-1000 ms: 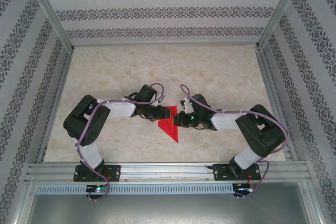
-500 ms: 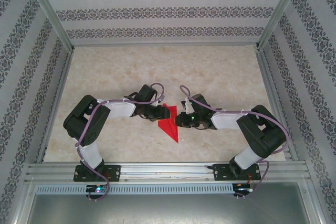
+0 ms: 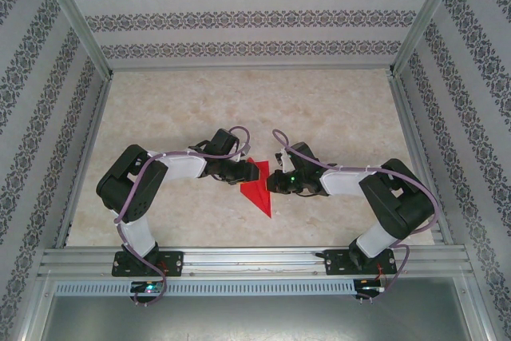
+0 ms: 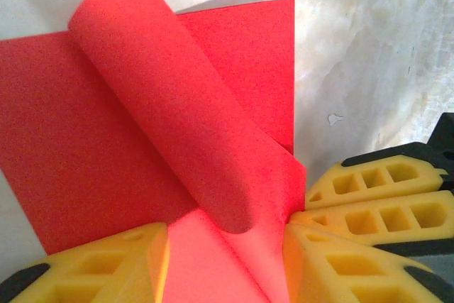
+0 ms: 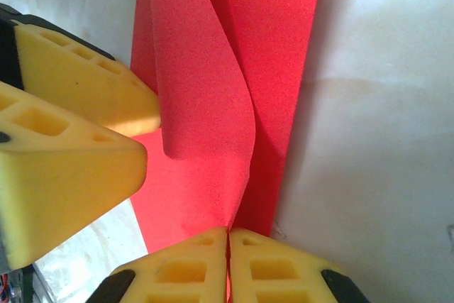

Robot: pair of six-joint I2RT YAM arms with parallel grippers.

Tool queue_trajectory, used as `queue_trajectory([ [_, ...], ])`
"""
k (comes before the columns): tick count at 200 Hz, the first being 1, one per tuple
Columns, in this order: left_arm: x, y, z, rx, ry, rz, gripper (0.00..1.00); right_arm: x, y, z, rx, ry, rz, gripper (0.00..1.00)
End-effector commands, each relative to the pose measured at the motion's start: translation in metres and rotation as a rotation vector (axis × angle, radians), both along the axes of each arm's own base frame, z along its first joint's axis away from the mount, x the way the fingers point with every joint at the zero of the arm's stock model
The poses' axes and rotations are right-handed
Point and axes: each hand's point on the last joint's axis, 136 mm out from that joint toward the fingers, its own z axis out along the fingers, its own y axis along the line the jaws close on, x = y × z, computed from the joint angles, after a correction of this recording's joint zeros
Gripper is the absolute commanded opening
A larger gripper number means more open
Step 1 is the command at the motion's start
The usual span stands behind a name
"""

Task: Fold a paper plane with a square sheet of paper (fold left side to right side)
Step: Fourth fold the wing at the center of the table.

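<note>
Curled red sheet (image 4: 85,154), edge cropped, right jaws pinching it, left jaws parted astride

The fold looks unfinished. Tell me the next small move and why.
Probably lower the right end effector toward the table, laying its pinched flap flat: the sheet of paper bulges in a rounded, uncreased curl, and the left end effector stands open astride it.
</note>
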Motion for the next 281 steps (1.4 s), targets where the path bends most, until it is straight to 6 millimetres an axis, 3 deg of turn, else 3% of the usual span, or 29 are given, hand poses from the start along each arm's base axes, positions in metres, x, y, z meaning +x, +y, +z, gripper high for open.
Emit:
queue_trajectory([
  [1,-0.009,0.01,-0.014,0.075,0.025,-0.003,0.46,0.008,0.0,0.0,-0.019,-0.022,0.001,0.09],
  [99,-0.01,0.01,-0.015,0.075,0.027,-0.005,0.46,0.008,-0.004,-0.007,-0.048,-0.013,-0.002,0.09],
  [158,-0.01,0.009,-0.013,0.066,0.026,-0.005,0.46,0.003,-0.007,-0.022,-0.083,0.019,-0.001,0.09],
  [216,-0.005,0.003,0.01,0.015,-0.016,0.004,0.5,-0.013,-0.021,-0.043,-0.152,0.07,-0.032,0.0],
  [255,0.002,0.007,0.032,0.019,-0.079,0.019,0.54,-0.02,-0.028,-0.051,-0.182,0.08,-0.042,0.0],
  [281,0.001,0.005,0.042,-0.004,-0.098,0.001,0.46,-0.02,-0.028,-0.052,-0.187,0.079,-0.045,0.0],
])
